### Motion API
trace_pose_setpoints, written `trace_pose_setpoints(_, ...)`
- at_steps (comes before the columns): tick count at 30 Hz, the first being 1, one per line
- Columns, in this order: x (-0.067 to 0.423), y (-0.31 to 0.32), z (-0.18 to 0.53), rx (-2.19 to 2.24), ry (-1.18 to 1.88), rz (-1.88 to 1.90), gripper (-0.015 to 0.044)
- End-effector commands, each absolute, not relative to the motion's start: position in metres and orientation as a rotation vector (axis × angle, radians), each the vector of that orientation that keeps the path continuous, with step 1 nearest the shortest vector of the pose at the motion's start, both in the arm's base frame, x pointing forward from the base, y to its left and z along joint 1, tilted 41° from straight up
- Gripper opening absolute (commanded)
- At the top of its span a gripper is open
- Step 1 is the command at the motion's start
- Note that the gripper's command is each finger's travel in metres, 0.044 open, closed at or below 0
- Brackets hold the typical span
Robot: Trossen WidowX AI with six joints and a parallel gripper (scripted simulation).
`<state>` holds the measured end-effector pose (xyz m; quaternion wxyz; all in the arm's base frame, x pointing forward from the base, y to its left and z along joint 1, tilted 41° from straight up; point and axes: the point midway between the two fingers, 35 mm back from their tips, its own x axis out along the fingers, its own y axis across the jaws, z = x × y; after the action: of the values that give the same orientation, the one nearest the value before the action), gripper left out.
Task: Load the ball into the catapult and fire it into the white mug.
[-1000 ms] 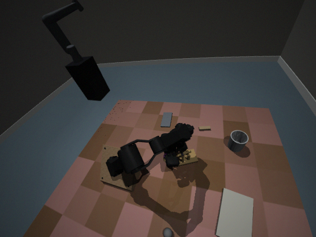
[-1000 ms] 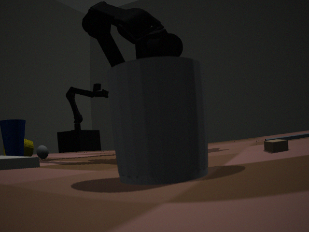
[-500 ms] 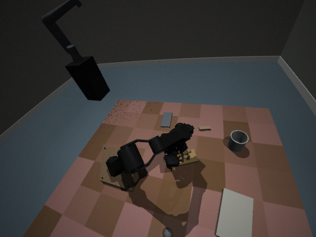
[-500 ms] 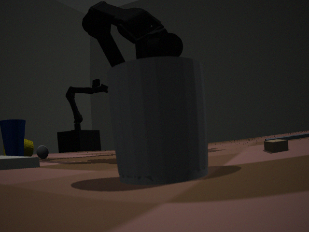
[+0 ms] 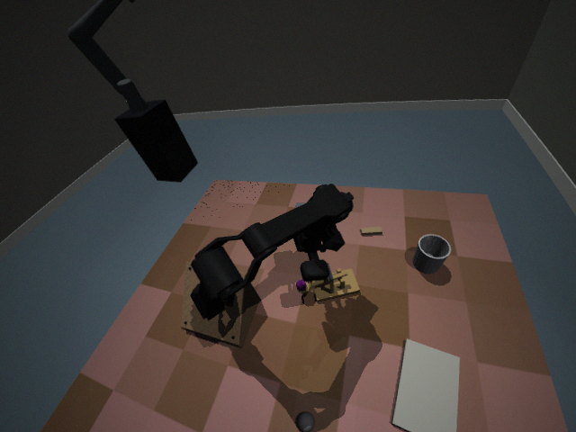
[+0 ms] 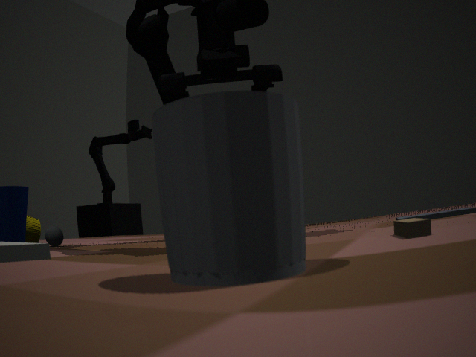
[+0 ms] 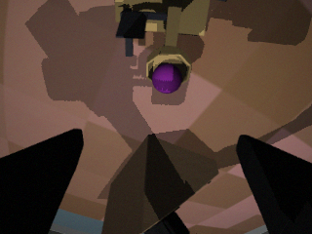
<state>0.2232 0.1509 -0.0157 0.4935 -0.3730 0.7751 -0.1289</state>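
The purple ball (image 7: 167,77) is seated in the cup at the end of the catapult (image 7: 171,0) arm, so loading appears done. The gripper (image 7: 156,156) is held above it, spread wide and empty. The white mug (image 5: 432,253) stands well apart, so aiming is judged next

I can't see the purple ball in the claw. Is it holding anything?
Nothing. The end effector is open, and the ball sits in the catapult's cup below it.
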Motion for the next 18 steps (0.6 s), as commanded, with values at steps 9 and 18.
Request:
trace_pose_setpoints(9, 0.303, 0.207, -0.045, -0.841, 1.605, -0.058, 0.0440)
trace_pose_setpoints(18, 0.380, 0.257, -0.047, -0.815, 1.326, 0.081, 0.0440)
